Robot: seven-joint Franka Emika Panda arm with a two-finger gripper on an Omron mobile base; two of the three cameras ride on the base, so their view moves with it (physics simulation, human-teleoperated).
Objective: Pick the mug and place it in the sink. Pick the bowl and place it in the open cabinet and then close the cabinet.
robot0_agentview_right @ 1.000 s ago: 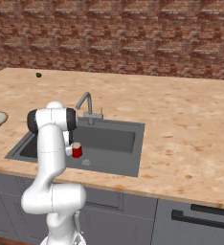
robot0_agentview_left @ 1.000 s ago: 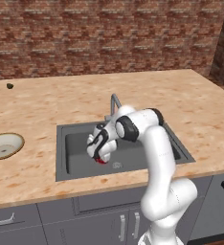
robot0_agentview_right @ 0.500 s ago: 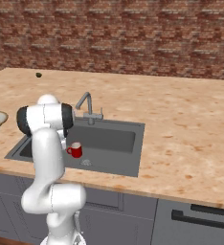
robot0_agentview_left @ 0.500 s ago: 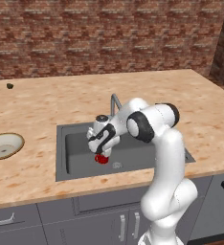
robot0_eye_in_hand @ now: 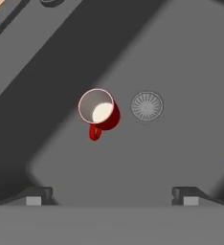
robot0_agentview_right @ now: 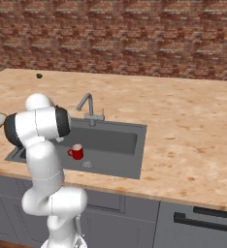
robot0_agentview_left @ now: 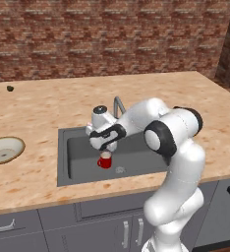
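A white robot arm's gripper (robot0_agentview_left: 105,145) hovers over the sink (robot0_agentview_left: 77,170) in a brick-walled kitchen, its jaws spread wide and holding nothing. Directly beneath it, clear of both finger tips, the red mug (robot0_eye_in_hand: 100,111) stands upright on the basin floor, its white inside facing up at the hand and its handle turned toward the fingers; the round drain (robot0_eye_in_hand: 147,105) lies just beside it. From the right base camera the mug (robot0_agentview_right: 76,151) sits in the near half of the sink (robot0_agentview_right: 130,150), in front of the grey tap (robot0_agentview_right: 88,107).

By the look of things, the first half of the job is done: the mug is in the sink and released. The second half appears untouched. The cream bowl (robot0_agentview_left: 5,149) rests on the counter (robot0_agentview_left: 48,110) well off to the gripper's left, past the basin's edge, and it is yet to be lifted into the wall cabinet, whose doors must then be shut. The next move likely calls for the hand to rise out of the basin and swing left toward the bowl.

A small dark lump (robot0_agentview_left: 10,88) sits far beyond the gripper near the brick wall (robot0_agentview_left: 112,34). No brand, label or writing can be read on the mug, the sink or the arm.
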